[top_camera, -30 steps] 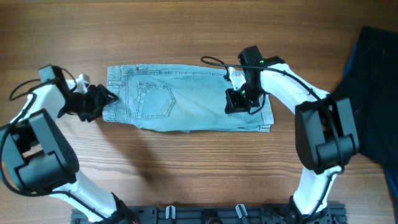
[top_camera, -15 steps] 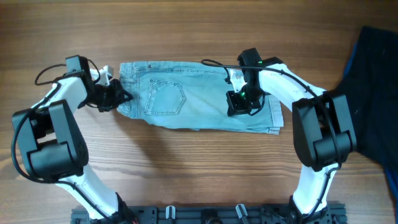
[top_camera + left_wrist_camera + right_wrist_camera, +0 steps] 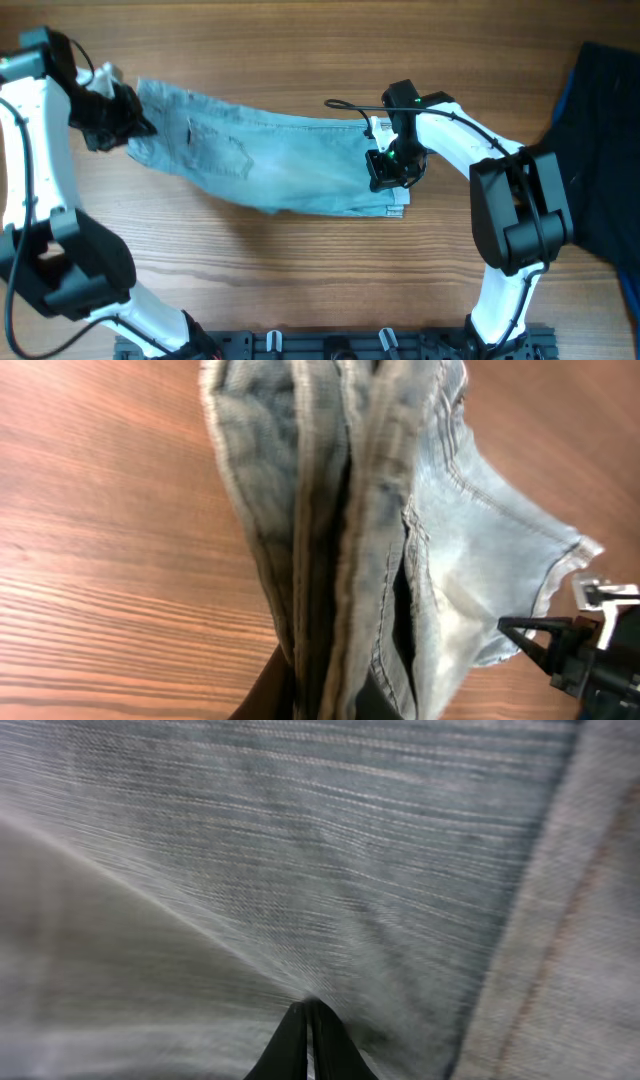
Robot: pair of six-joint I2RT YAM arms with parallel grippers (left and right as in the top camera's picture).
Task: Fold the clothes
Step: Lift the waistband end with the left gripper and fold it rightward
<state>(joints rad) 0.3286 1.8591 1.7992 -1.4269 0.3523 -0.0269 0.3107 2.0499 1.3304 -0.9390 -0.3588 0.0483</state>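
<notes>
Shorts [image 3: 280,165]: faded light blue denim, soft, pulled into long slanted band across wood-grain table [image 3: 300,40]. Waist end sits high at left, hem end lower at right; stitched pocket shows near left end. Left fingers [image 3: 262,692] clamped on bunched waistband, layered seams stacked upright in wrist view. Right fingers [image 3: 290,1045] closed tip to tip, resting on denim near hem, creases radiating from tips. Dark cloth [image 3: 600,150] with blue edge at table's right, well apart from shorts.
</notes>
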